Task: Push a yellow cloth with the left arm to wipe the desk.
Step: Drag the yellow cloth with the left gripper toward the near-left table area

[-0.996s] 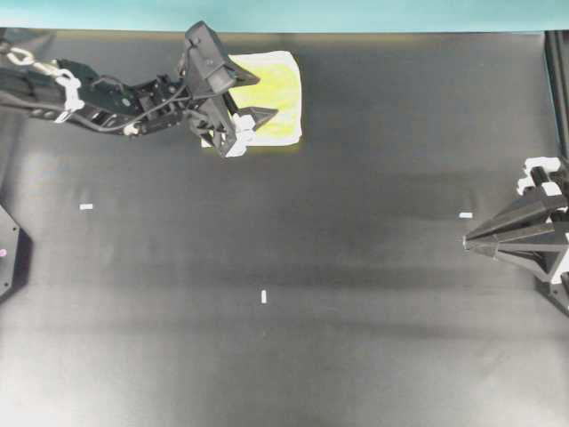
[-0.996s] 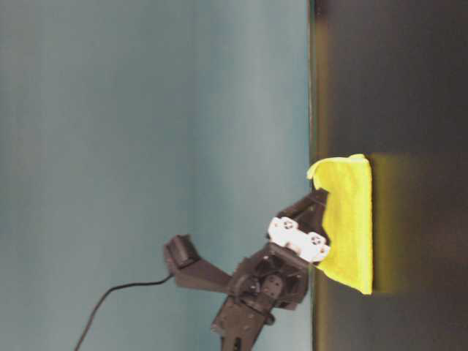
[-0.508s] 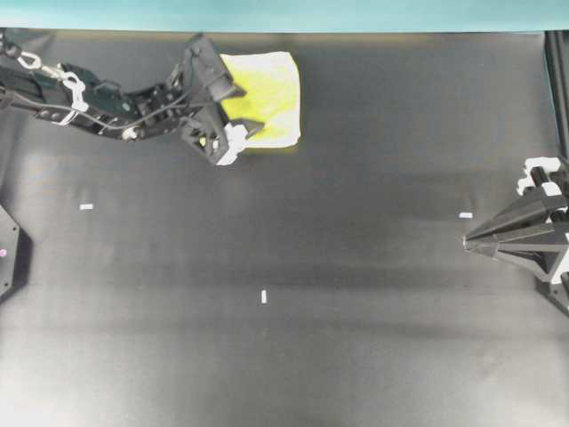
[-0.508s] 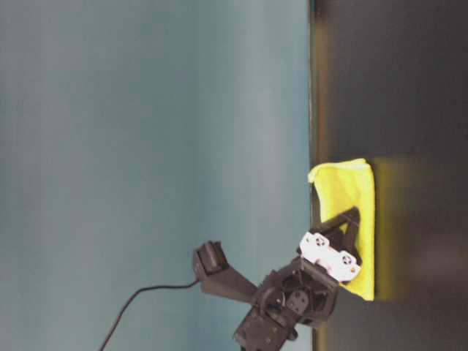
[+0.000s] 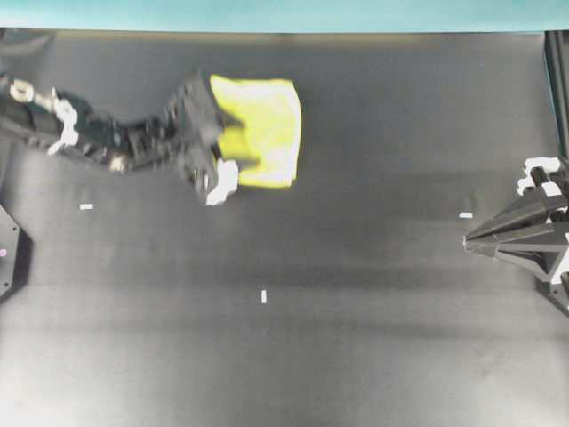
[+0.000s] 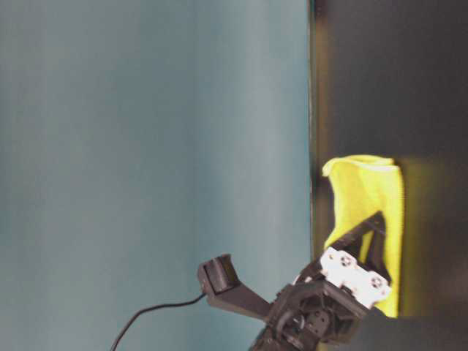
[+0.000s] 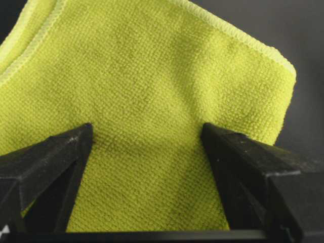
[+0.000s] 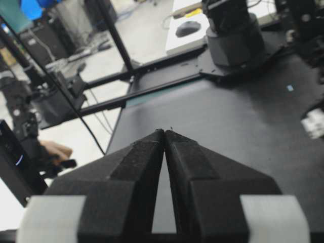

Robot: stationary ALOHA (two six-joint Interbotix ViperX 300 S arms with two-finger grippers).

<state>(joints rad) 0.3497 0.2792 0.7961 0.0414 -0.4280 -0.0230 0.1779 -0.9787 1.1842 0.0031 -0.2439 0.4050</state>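
Both fingers of the left gripper (image 7: 144, 152) spread wide, seemingly resting on the yellow cloth (image 7: 152, 91); right gripper (image 8: 165, 132) clenched

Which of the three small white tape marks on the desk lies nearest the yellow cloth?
The left one, below the left arm. The middle one and the right one lie farther from the cloth.

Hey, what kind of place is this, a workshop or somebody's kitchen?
Most likely a robotics lab, not a kitchen: two black robot arms share a bare black desk, metal frame bars stand beside it, and a computer mouse lies on a neighbouring bench.
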